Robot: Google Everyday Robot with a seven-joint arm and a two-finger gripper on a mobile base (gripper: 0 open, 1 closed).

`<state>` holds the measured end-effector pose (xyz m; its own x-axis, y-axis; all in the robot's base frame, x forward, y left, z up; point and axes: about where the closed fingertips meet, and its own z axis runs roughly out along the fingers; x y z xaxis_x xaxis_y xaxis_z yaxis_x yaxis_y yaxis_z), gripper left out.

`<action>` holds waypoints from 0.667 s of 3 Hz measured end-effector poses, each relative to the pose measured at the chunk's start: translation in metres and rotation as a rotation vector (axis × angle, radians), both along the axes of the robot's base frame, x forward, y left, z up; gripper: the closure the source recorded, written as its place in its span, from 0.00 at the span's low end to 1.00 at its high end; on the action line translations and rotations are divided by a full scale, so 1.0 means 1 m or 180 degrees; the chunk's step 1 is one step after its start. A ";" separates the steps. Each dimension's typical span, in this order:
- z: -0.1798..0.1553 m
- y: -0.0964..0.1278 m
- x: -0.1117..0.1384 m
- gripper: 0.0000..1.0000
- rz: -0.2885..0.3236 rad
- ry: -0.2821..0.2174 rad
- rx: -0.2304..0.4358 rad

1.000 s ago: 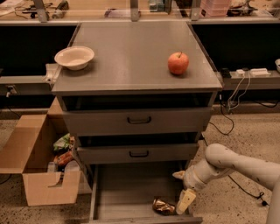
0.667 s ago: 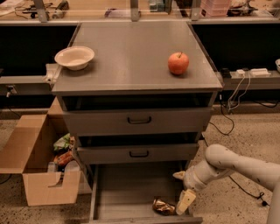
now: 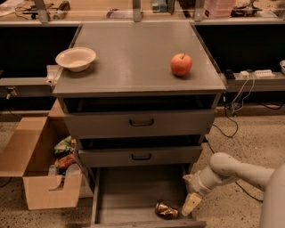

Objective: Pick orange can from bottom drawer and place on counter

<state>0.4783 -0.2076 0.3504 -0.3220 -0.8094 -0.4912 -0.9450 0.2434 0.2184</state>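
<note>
View: one camera view, looking down on the front of a grey drawer cabinet.
Can (image 3: 166,210): small, shiny orange-gold metal with a creased, dented skin. It lies on its side at the front right of the drawer floor, close to the front edge.
Drawer (image 3: 133,191): the bottom one, pulled out. It is a grey metal tray with a plain flat floor and low side walls.
Gripper (image 3: 191,204): a pale cream, wedge-shaped tip, low over the drawer's front right corner and just right of the can. It is not touching the can, and it is fully open. It does not visibly hold anything.
Arm (image 3: 231,171): smooth off-white tubes with a rounded joint, reaching in from the lower right.
Counter (image 3: 133,53): a broad, flat, matte grey slab with a faint sheen, slightly wider than the drawers.
Apple (image 3: 181,64): round, red-orange, with a stem. It stands on the right of the counter.
Bowl (image 3: 75,58): shallow, cream, round and smooth, at the counter's left edge.
Drawer fronts (image 3: 141,122): two grey metal panels, each with a black loop handle, both slightly open.
Box (image 3: 31,164): brown cardboard with its flaps open, on the floor to the left, holding colourful packets.
Floor (image 3: 240,138): speckled beige, crossed by dark cables (image 3: 236,104) on the right.
Bench (image 3: 111,13): tan top with metal posts, behind the counter.
</note>
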 end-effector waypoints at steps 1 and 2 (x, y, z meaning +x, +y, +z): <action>-0.039 -0.009 0.023 0.00 0.0049 -0.0082 -0.0194; -0.081 -0.007 0.040 0.00 0.0190 -0.0097 -0.0371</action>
